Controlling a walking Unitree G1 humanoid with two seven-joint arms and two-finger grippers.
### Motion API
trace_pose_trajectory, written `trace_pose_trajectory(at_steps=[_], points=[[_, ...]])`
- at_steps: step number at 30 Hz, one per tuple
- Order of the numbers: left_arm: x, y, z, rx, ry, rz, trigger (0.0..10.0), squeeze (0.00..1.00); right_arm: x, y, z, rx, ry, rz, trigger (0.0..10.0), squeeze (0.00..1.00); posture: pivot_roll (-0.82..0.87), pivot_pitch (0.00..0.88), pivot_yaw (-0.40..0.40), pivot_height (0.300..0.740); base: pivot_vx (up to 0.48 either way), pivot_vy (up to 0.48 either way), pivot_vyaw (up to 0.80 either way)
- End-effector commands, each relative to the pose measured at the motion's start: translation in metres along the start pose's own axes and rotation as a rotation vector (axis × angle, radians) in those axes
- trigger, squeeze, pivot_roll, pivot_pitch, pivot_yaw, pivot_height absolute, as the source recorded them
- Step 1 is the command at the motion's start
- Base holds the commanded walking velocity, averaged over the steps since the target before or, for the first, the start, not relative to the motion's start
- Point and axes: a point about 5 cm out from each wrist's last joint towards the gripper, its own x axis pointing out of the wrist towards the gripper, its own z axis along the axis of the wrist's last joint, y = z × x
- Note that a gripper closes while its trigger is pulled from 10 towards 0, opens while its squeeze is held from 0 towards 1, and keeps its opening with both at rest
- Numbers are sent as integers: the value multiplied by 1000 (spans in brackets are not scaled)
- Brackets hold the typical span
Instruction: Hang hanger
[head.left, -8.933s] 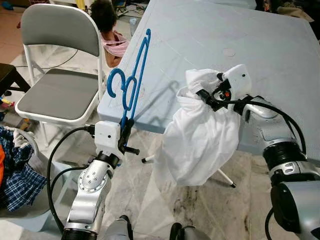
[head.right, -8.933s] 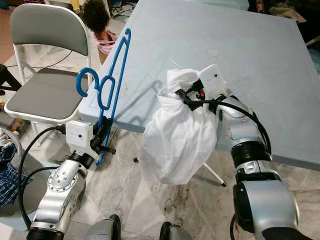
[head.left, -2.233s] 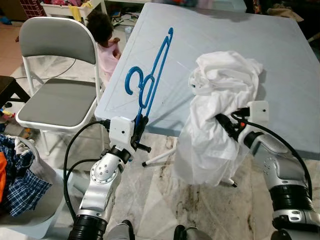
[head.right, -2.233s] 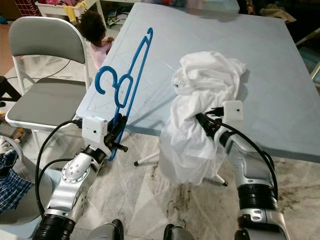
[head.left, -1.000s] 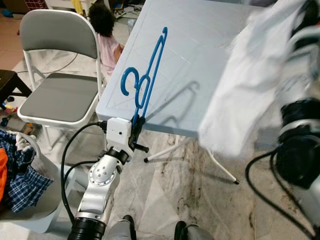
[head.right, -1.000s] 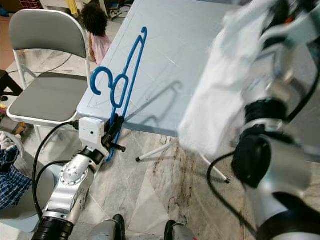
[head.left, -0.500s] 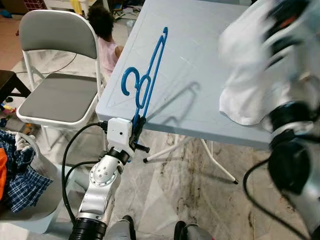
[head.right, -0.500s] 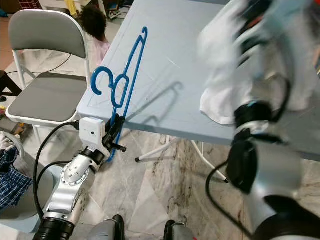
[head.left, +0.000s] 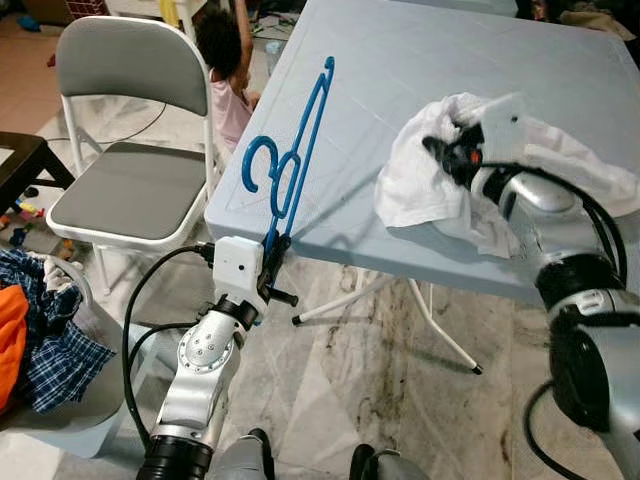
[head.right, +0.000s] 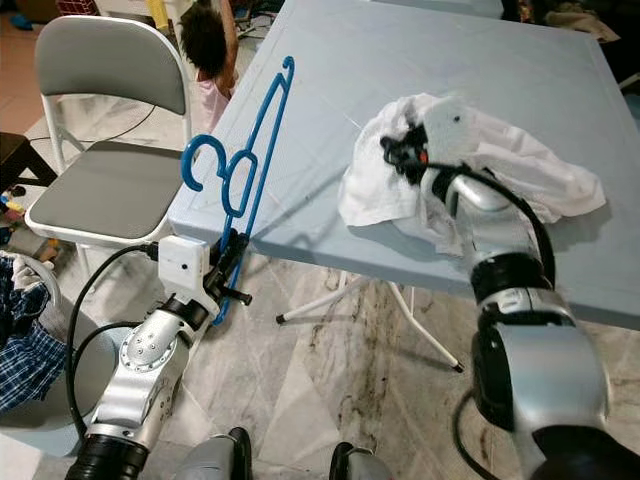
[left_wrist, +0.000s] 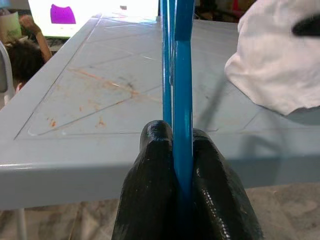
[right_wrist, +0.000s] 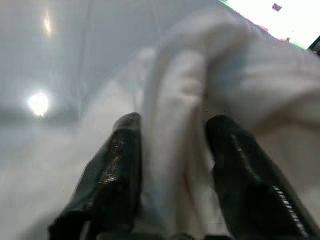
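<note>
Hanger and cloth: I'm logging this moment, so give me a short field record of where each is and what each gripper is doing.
hanger: blue, upright, clamped at its lower end by left gripper, at the table's near corner
cloth: white, crumpled on the table near its front edge
right gripper: fingers around a fold of cloth
chair: grey, left of table

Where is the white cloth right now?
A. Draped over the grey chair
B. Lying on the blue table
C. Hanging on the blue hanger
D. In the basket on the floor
B: the white cloth lies heaped on the blue table, with the right gripper in its folds.
</note>
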Motion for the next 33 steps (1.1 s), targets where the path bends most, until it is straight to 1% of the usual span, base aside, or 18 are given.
trace_pose_trajectory(at_steps=[1, 4, 6, 7, 11, 15, 16, 18, 20, 22, 23, 25, 27, 28, 30, 33], points=[[2, -2, 0, 10, -1, -14, 10000, 0, -7, -21, 17, -96, -59, -110, 10000, 1000, 137, 179, -7, 740, 0, 0, 0], [2, -2, 0, 10, -1, -16, 10000, 0, -10, -33, 26, -90, -99, -184, 10000, 1000, 135, 177, -6, 740, 0, 0, 0], [3, -1, 0, 12, -2, -16, 10000, 0, -17, -46, 36, -115, -149, -252, 10000, 1000, 133, 172, -4, 740, 0, 0, 0], [3, -1, 0, 12, -2, -16, 10000, 0, -17, -46, 36, -115, -149, -252, 10000, 1000, 133, 172, -4, 740, 0, 0, 0], [4, 0, 0, 15, -3, -17, 10000, 0, -26, -56, 43, -142, -204, -307, 10000, 1000, 128, 164, -2, 740, 0, 0, 0], [6, 0, 0, 17, -1, -12, 10000, 0, -31, -55, 37, -139, -198, -308, 10000, 1000, 123, 158, -1, 740, 0, 0, 0], [7, 1, 0, 18, -1, -10, 10000, 0, -35, -53, 30, -93, -207, -303, 10000, 1000, 119, 156, 0, 740, 0, 0, 0], [7, 0, 0, 17, 0, -14, 10000, 0, -38, -50, 27, -73, -219, -296, 10000, 1000, 115, 155, 1, 740, 0, 0, 0], [7, -1, -1, 10, 4, -29, 10000, 0, -43, -39, 19, -26, -231, -252, 10000, 1000, 110, 157, 4, 740, 0, 0, 0], [6, -1, -2, 6, 9, -39, 10000, 0, -46, -32, 10, -44, -218, -249, 10000, 1000, 94, 160, 8, 740, 0, 0, 0], [6, -1, -2, 6, 9, -39, 10000, 0, -46, -32, 10, -44, -218, -249, 10000, 1000, 94, 160, 8, 740, 0, 0, 0], [5, -1, -3, 25, 14, -61, 10000, 0, -49, -21, 2, -34, -215, -238, 10000, 1000, 77, 159, 18, 740, 0, 0, 0], [6, -1, -5, 47, 21, -69, 10000, 0, -52, -9, 0, -11, -229, -213, 10000, 1000, 60, 154, 27, 740, 0, 0, 0], [7, -1, -6, 47, 24, -75, 10000, 0, -53, -5, -1, -8, -232, -206, 10000, 1000, 52, 151, 31, 740, 0, 0, 0], [10, -2, -9, 66, 40, -100, 10000, 0, -55, 11, -3, 37, -248, -194, 10000, 1000, 22, 139, 46, 740, 0, 0, 0], [13, -2, -10, 98, 50, -118, 10000, 0, -56, 19, -5, 87, -254, -203, 10000, 1000, 12, 133, 49, 740, 0, 0, 0]])
